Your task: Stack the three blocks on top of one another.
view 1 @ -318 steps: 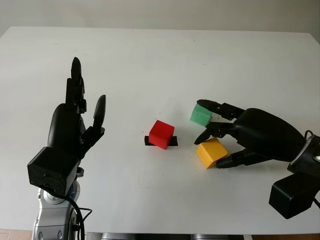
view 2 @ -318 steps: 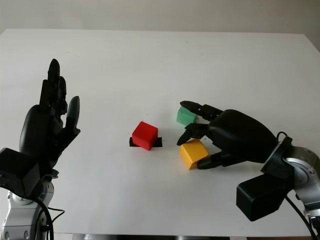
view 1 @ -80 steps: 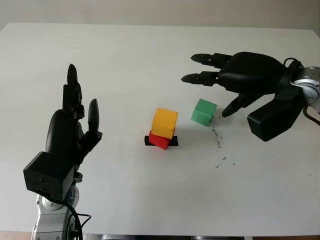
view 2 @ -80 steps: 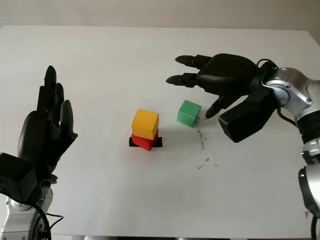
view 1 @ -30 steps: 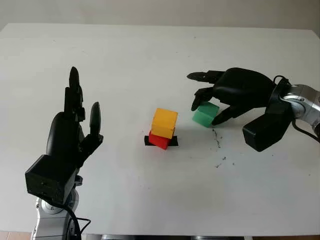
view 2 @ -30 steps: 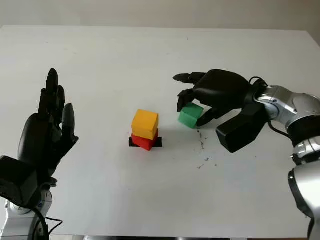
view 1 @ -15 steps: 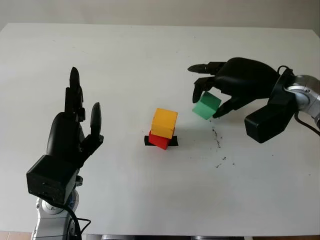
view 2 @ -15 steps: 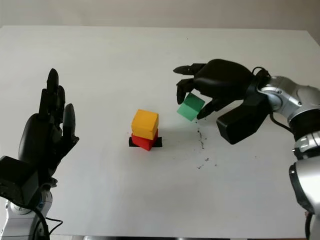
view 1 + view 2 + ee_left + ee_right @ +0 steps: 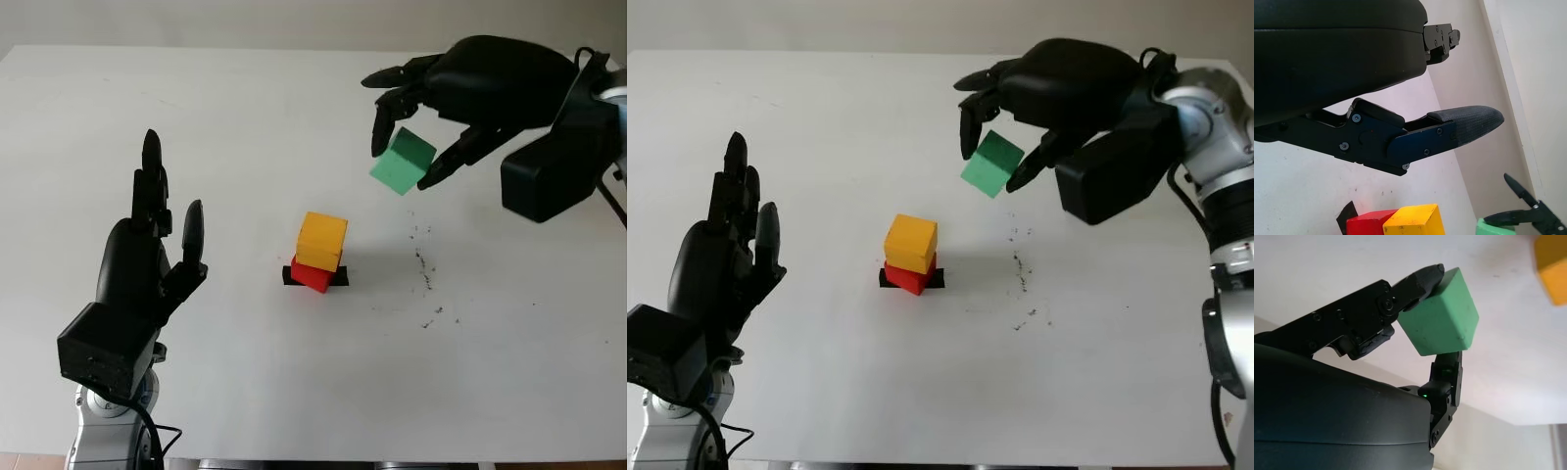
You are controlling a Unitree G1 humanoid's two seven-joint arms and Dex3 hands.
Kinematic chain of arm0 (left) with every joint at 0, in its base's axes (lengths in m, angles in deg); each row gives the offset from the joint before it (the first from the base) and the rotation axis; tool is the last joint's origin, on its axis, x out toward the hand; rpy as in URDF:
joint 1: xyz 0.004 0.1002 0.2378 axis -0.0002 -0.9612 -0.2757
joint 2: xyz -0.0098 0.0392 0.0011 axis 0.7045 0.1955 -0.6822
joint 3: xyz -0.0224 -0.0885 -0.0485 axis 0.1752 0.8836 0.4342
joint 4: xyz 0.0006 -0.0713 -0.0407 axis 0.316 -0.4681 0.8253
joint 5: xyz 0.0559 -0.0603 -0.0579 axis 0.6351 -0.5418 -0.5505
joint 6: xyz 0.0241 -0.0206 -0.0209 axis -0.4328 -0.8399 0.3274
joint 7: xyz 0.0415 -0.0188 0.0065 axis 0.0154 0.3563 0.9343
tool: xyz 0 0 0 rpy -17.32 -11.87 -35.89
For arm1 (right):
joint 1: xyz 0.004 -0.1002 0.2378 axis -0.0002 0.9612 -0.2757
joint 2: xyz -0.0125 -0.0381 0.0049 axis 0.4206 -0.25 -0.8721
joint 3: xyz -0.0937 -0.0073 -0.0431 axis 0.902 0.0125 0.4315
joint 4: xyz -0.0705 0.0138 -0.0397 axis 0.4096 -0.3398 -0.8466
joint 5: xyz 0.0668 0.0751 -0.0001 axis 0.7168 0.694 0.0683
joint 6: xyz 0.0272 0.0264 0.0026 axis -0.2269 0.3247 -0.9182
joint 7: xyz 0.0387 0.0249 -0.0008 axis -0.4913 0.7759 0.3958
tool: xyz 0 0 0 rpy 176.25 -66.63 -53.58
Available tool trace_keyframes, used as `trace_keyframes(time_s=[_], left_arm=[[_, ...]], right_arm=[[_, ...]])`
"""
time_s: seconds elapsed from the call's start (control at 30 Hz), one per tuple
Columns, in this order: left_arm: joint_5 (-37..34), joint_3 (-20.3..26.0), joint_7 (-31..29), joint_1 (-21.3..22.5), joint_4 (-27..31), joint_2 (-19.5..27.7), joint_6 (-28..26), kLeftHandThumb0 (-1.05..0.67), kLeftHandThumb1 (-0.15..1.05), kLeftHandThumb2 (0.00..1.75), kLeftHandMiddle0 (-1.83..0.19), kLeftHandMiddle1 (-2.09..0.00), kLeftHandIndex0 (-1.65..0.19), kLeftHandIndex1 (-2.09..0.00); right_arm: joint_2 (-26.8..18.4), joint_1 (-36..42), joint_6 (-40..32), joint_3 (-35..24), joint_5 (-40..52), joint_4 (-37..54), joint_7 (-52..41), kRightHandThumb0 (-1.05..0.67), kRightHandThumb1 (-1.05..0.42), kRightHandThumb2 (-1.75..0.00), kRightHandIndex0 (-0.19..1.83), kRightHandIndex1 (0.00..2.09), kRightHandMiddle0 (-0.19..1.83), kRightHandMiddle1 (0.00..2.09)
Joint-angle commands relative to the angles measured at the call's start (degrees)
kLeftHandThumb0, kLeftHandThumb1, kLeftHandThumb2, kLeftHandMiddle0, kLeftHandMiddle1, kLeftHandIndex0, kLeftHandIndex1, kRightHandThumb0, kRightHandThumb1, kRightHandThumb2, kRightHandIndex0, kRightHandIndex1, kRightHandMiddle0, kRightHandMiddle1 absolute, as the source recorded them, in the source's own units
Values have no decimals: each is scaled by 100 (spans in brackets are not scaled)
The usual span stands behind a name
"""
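Observation:
A yellow block (image 9: pixel 322 240) sits on a red block (image 9: pixel 313 276) near the middle of the white table (image 9: pixel 245 117); both stand on a small black patch. My right hand (image 9: pixel 405 162) is shut on a green block (image 9: pixel 402 164), held tilted in the air above and to the right of the two-block stack. In the right wrist view the green block (image 9: pixel 1440 325) is pinched between fingertips (image 9: pixel 1420 276), with a corner of the yellow block (image 9: pixel 1551 264) beyond. My left hand (image 9: pixel 147 264) is open and raised at the left, apart from the blocks.
Dark specks and scuffs (image 9: pixel 424 264) mark the table to the right of the stack. The table's far edge (image 9: pixel 245 49) meets a pale wall at the back.
My right hand has lifted the green block up off the table and carried it higher and slightly toward the stack. The left hand has stayed put, and the yellow block has been stacked on the red one.

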Motion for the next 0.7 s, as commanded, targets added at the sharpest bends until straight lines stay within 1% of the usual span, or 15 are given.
trace_keyframes(time_s=[0.0, 0.1, 0.2, 0.3, 0.4, 0.47, 0.6, 0.67], left_arm=[[1, -11, 15, 28, 55, -2, -3, -77, 105, 69, 14, -5, 15, -5], [-2, -13, 31, 46, 34, -18, -2, -76, 105, 69, 15, -5, 15, -5], [0, -13, 52, 66, -12, -30, 51, -75, 105, 69, 15, -5, 15, -5], [0, -27, 63, 71, 1, -41, -1, -76, 105, 70, 16, -5, 16, -5], [6, -42, 90, 69, 40, -65, -65, -78, 105, 71, 17, -5, 17, -5], [-5, -48, 83, 61, 60, -64, -76, -78, 105, 72, 18, -5, 18, -4], [-39, -47, 87, 41, 35, -78, -14, -78, 105, 72, 18, -5, 18, -5], [-43, -51, 98, 25, 26, -87, 16, -78, 105, 72, 18, -5, 17, -5]], right_arm=[[100, -279, -360, -81, 270, 393, -432, -41, -85, -5, 33, 8, 68, 105], [302, -424, -1035, -148, 612, 864, -1010, -39, -82, -4, 35, 8, 71, 106], [477, -532, -1614, -155, 748, 1279, -1371, -38, -81, -4, 37, 9, 73, 107], [602, -586, -2004, -138, 795, 1569, -1637, -37, -80, -5, 37, 8, 73, 108], [738, -642, -2161, -75, 768, 1793, -1851, -37, -80, -5, 37, 8, 74, 105], [818, -631, -2067, -57, 768, 1813, -1920, -39, -81, -6, 37, 7, 74, 105], [922, -614, -1861, 0, 727, 1752, -2032, -43, -85, -6, 35, 6, 67, 112], [962, -596, -1726, 19, 729, 1701, -2087, -42, -86, -6, 34, 5, 64, 116]])
